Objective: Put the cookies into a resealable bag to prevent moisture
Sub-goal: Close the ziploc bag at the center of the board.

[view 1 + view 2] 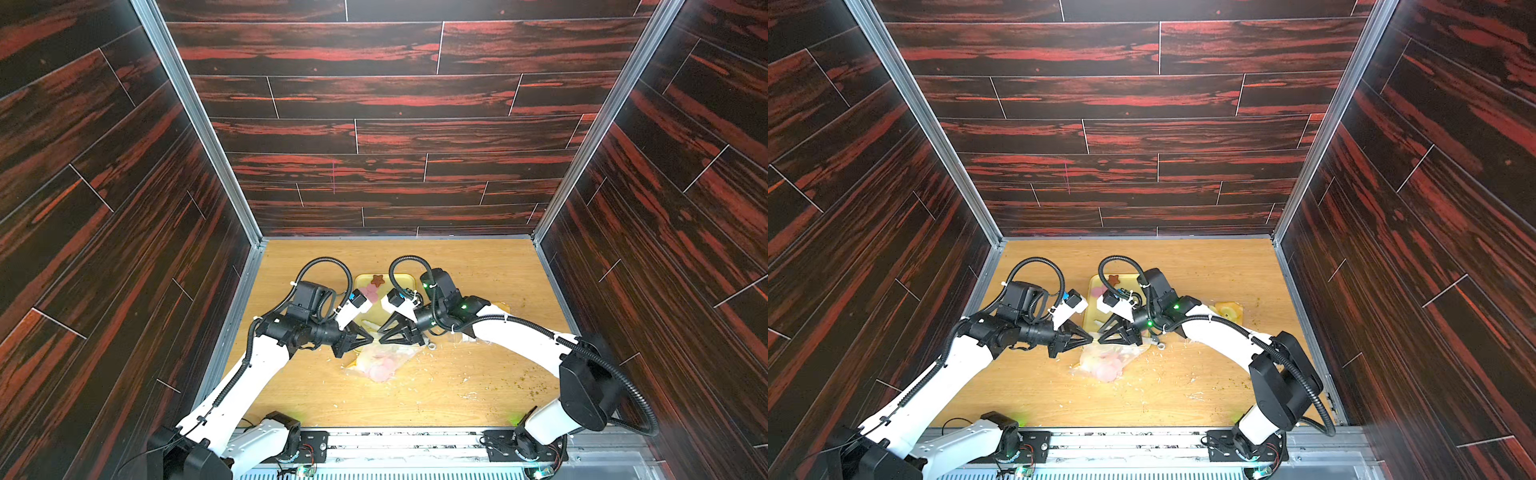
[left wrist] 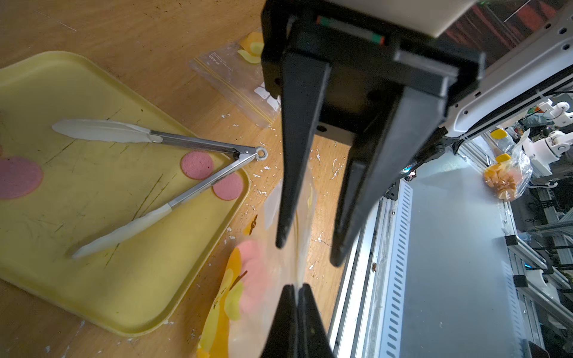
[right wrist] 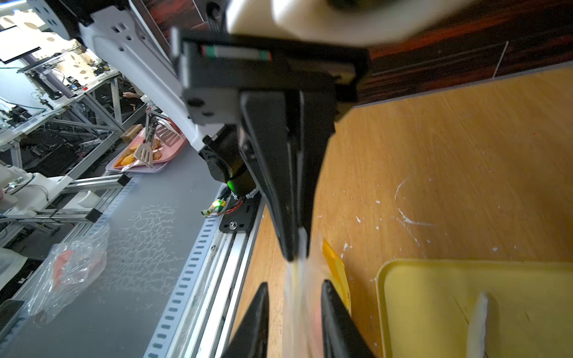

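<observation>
A clear resealable bag (image 1: 380,361) printed with a yellow cartoon animal hangs near the table's front, pink cookies (image 2: 254,266) showing blurred inside it. My left gripper (image 2: 298,286) is shut on the bag's top edge. My right gripper (image 3: 294,282) faces it tip to tip, open, with its jaws on either side of the same edge and a gap on both sides. In both top views the two grippers meet just in front of the yellow tray (image 1: 405,277). On the tray lie more pink cookies (image 2: 197,165) and a brown star (image 1: 377,280).
Metal tongs (image 2: 186,173) with white tips lie open on the tray. A spare clear bag (image 2: 238,80) lies flat on the wood beyond the tray's corner. White crumbs dot the table. Dark walls close in three sides, and an aluminium rail (image 1: 415,440) runs along the front.
</observation>
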Controlling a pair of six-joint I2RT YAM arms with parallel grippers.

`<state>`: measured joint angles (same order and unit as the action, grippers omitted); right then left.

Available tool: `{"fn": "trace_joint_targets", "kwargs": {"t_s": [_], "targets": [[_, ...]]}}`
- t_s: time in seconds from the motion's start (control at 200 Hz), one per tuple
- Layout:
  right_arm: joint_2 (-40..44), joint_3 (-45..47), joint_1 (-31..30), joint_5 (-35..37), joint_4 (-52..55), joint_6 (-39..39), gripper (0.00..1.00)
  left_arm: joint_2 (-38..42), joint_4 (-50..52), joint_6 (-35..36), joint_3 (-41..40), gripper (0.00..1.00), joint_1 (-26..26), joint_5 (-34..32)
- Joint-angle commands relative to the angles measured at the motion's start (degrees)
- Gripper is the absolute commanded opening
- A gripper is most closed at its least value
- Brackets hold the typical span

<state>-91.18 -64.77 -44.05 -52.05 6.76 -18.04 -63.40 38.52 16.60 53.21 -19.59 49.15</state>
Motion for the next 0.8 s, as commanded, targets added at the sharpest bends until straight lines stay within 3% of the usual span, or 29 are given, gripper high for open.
{"fn": "trace_joint_targets", "kwargs": {"t_s": [0.0,0.316,0.601,0.797], "targets": [[-3.13,-2.55,-0.96,-2.82,1.52,-2.0,0.28,-0.41,2.28,2.66,2.17,0.0,0.24,1.44],[-6.35,-5.65,-1.76,-2.67,7.94,-5.62,0.25,0.4,2.7,3.08,2.0,0.0,0.26,1.41],[-5.85,-6.0,-1.78,-2.73,8.8,-5.78,0.0,0.71,3.1,3.41,1.89,0.0,0.26,0.96],[-3.77,-4.03,-1.59,-0.42,7.85,-5.67,0.01,1.24,3.61,3.69,1.89,0.0,0.34,0.18]]}}
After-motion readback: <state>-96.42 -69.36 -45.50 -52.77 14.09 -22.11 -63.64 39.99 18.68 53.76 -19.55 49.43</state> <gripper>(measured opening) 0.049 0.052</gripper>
